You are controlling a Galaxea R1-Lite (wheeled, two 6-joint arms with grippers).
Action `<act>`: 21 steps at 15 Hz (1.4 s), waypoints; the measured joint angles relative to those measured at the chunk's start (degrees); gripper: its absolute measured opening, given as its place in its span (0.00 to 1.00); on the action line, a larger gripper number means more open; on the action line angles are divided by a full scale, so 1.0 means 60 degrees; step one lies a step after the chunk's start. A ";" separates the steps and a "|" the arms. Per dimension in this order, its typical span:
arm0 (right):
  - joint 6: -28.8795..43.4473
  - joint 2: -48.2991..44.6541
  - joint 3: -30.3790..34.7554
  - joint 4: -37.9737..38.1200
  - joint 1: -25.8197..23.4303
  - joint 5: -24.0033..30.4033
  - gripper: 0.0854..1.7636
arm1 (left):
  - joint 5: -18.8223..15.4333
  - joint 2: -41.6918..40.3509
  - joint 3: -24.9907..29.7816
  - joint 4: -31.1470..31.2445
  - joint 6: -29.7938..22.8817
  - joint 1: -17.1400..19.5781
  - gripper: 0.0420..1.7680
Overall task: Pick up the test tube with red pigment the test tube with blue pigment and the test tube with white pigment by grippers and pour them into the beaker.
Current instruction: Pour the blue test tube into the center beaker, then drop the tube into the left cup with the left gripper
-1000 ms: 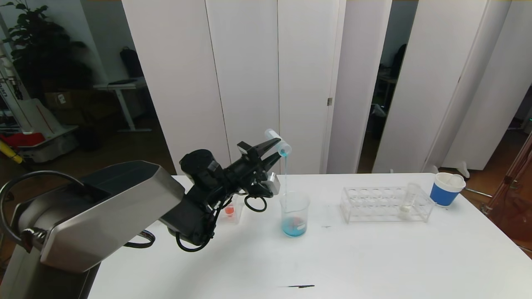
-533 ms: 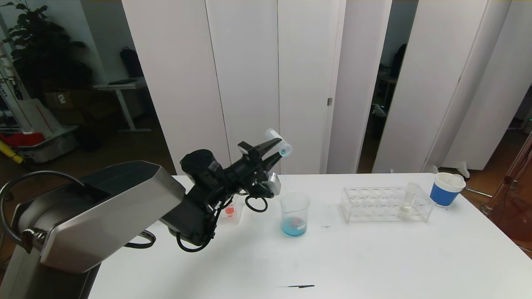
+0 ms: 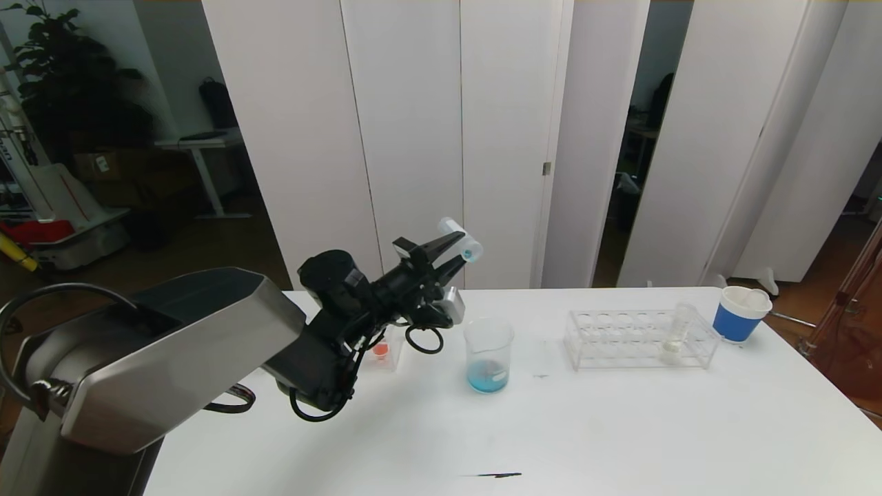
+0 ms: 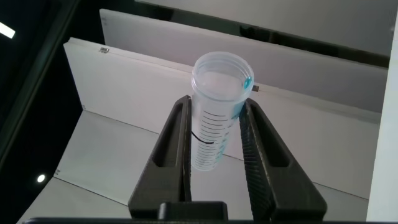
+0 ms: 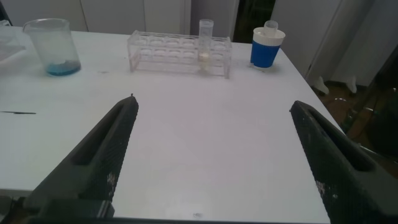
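Note:
My left gripper (image 3: 457,252) is shut on the test tube with blue pigment (image 3: 460,240), holding it tipped above the beaker (image 3: 489,355). In the left wrist view the tube (image 4: 214,124) sits between the fingers and looks nearly empty, with a trace of blue at its rim. The beaker holds a shallow blue pool. The test tube with white pigment (image 3: 679,334) stands upright in the clear rack (image 3: 620,337). A tube with red pigment (image 3: 380,350) stands in a small clear holder, partly behind the left arm. My right gripper (image 5: 214,106) hovers open over bare table, far from the rack (image 5: 168,50).
A white paper cup with a blue band (image 3: 739,313) stands at the back right, past the rack. A thin black mark (image 3: 493,474) lies near the table's front edge. The table's right edge runs close to the cup.
The blue stream falling from the tube into the beaker has thinned and stopped. The tube has tipped back slightly. The right arm has not moved.

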 joint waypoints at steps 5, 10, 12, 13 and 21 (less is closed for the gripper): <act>0.0000 0.0000 0.0000 0.0000 0.0000 0.0000 0.99 | 0.1636 -0.0345 0.0321 0.0156 -0.1825 0.0039 0.31; 0.0000 0.0000 0.0000 0.0000 0.0000 -0.0004 0.99 | 0.4506 -0.1180 0.0207 0.1839 -0.4061 -0.0183 0.31; 0.0000 0.0000 0.0000 0.0000 0.0000 0.0002 0.99 | 0.5000 -0.1636 0.0161 0.2987 -0.5183 -0.0266 0.31; 0.0000 0.0000 0.0000 0.0000 0.0000 0.0000 0.99 | 0.5199 -0.1890 0.0118 0.3718 -0.5866 -0.0329 0.31; 0.0000 0.0000 0.0000 0.0000 0.0000 0.0002 0.99 | 0.5598 -0.3592 -0.0740 0.9667 -1.0525 -0.0668 0.31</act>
